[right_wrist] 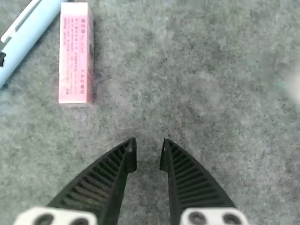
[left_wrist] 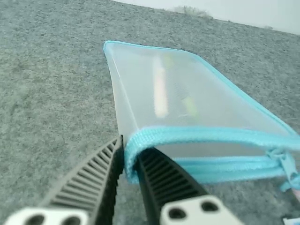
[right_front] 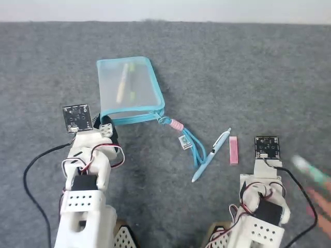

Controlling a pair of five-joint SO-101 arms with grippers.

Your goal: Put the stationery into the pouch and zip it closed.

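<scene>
The pouch (right_front: 139, 98) on the tabletop (right_front: 258, 67) is pinched at its zipper corner by the left gripper (left_wrist: 130, 158), probably to steady it; the right gripper (right_wrist: 147, 153), narrowly parted and empty, is held near the pink eraser (right_wrist: 75, 51).

No print is reading clearly anywhere. The pink eraser (right_wrist: 75, 52) is carrying several rows of small, darker pink characters running along the length of its wrapper, but they are coming out too fine to make out as words or numbers. In the high view, a small white tag (right_front: 185, 142) is lying by the blue strap (right_front: 196, 150) of the pouch (right_front: 129, 88) and is showing a dark mark, too small to tell whether it is lettering or a sign.
</scene>
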